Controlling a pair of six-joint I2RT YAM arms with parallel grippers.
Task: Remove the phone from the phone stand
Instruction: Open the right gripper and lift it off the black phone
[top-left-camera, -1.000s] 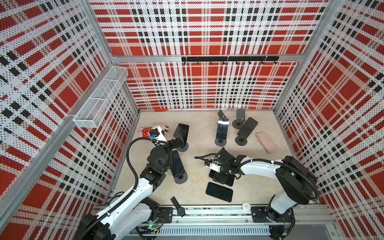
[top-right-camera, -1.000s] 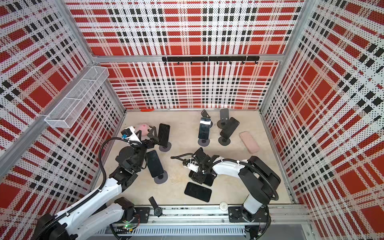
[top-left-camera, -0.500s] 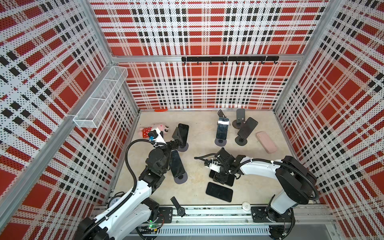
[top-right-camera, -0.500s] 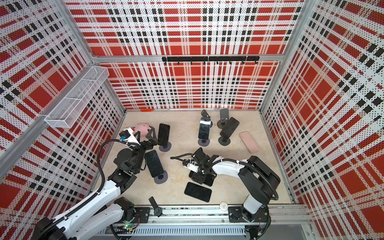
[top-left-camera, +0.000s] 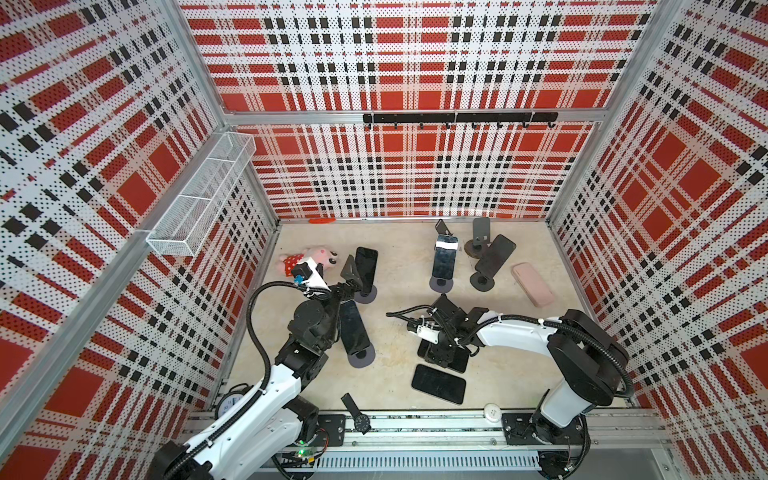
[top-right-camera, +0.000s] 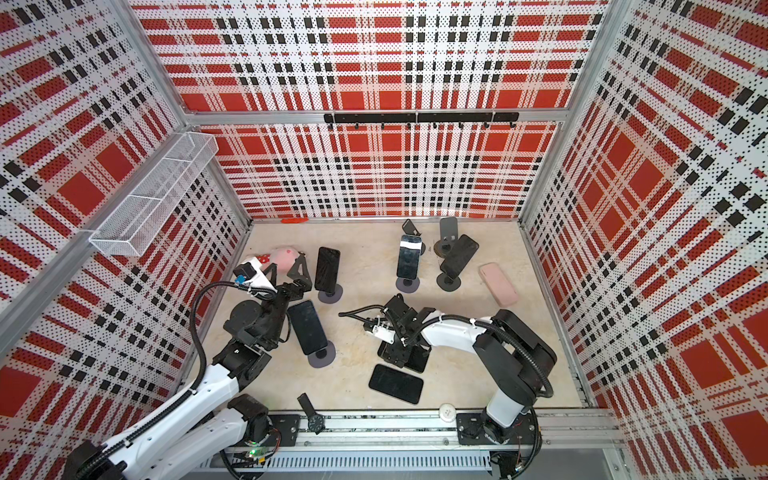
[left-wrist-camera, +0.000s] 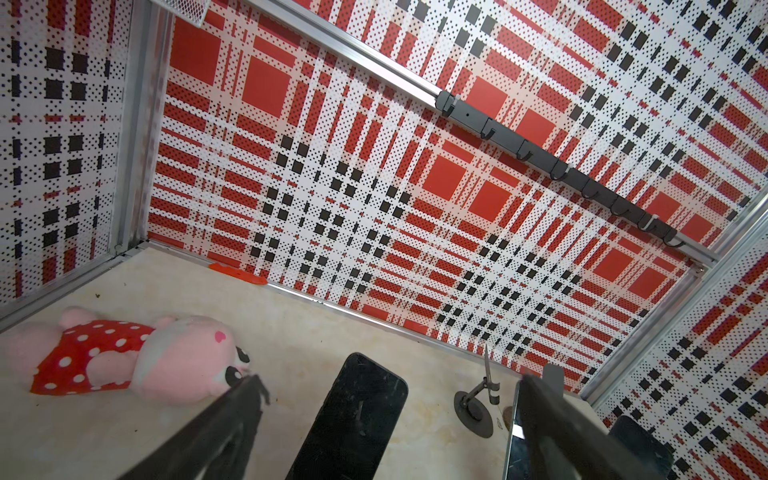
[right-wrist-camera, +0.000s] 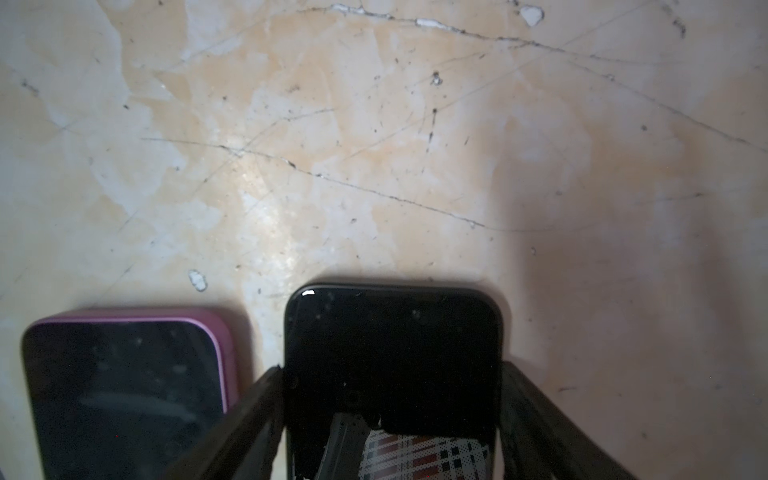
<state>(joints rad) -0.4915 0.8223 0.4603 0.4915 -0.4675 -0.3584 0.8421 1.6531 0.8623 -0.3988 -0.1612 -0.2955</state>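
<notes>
Left pincer (top-right-camera: 286, 266): the fingers stand wide apart and hold nothing. Both top views show it raised just beside the phone (top-right-camera: 327, 268), which leans in its phone stand (top-right-camera: 330, 294) on the worktop (top-right-camera: 365, 257), left of centre. The left wrist view adds what the top views do not: the phone (left-wrist-camera: 357, 415) appears in line with the gap between the two fingers (left-wrist-camera: 232, 419). A pink plush toy (left-wrist-camera: 166, 365) lies on the worktop near the pincer.

Right pincer (top-left-camera: 442, 353): the right wrist view shows its fingers (right-wrist-camera: 257, 407) standing against both long edges of a black phone (right-wrist-camera: 392, 332) lying flat on the worktop. Whether they press on it cannot be told. A pink-rimmed phone (right-wrist-camera: 124, 386) lies just beside. The top views hide most of the black phone under the pincer.

Against the frame one second earlier: the left wrist sits slightly nearer the left wall, while the right arm and every phone keep their positions
</notes>
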